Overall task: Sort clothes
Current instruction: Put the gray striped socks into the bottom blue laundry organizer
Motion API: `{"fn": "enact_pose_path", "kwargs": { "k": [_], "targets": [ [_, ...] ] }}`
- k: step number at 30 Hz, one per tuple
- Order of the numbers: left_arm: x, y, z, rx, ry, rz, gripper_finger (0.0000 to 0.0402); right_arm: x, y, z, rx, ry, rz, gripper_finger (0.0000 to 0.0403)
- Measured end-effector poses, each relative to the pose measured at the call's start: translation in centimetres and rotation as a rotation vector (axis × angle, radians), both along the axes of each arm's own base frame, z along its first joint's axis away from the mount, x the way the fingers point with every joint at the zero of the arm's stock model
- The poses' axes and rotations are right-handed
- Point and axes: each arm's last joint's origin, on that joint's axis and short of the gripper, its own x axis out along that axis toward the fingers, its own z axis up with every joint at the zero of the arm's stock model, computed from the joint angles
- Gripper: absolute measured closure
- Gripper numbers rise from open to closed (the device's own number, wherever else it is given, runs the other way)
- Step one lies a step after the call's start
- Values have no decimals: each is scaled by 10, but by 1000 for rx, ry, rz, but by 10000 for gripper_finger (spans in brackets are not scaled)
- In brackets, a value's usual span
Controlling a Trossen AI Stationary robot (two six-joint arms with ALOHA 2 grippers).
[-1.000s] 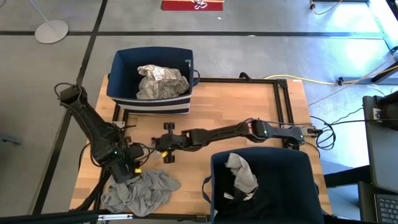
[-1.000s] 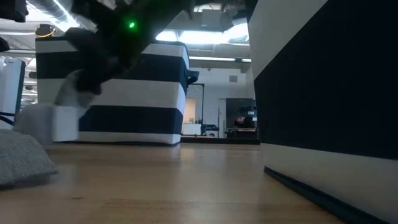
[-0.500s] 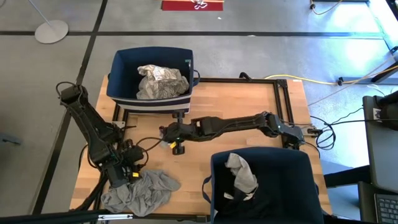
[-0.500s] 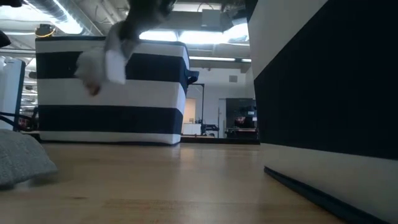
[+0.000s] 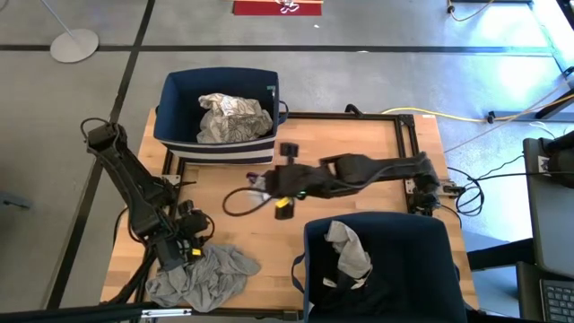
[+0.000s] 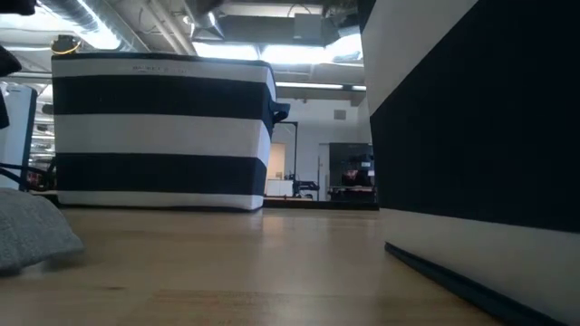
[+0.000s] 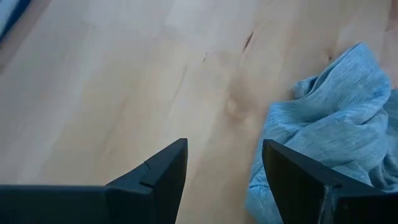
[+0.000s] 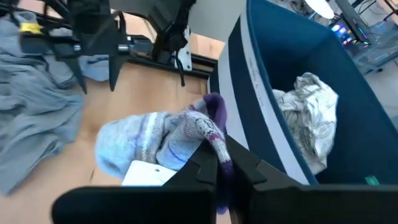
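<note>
Right claw (image 8: 217, 163): fingers pressed together on a pale sock (image 8: 158, 146) with a purple toe; a white tag hangs from the sock under the fingers.
Right claw, place: raised over the middle of the surface (image 5: 359, 148), just in front of the striped bin (image 5: 218, 115).
Pale sock: bunched and hanging from the right claw, next to the striped bin's open top in the right wrist view, not inside it.
Left claw (image 7: 224, 168): fingers spread apart with nothing between them, held low over bare wood.
Left claw, place: well away from the striped bin, towards the near left corner of the surface, right beside the grey garment (image 5: 202, 276).
Grey garment: crumpled in a heap on the surface at that near left corner, far from the striped bin; one finger of the left claw sits at its edge.
Patterned garment (image 5: 231, 118): white with dark markings, lying crumpled inside the striped bin.
Second bin (image 5: 395, 238): dark navy, at the near right, across the surface from the striped bin; a grey cloth (image 5: 348, 251) and dark clothes lie in it.
</note>
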Motion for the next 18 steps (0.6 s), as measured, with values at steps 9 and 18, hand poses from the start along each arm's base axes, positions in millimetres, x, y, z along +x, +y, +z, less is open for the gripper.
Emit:
{"fn": "enact_pose_path", "kwargs": {
  "k": [9, 18],
  "targets": [
    [2, -2, -6, -18, -23, -39, 204, -69, 28, 39, 95, 7, -8, 391],
    [3, -5, -5, -30, -38, -60, 204, -134, 77, 54, 176, 10, -7, 391]
  ]
}}
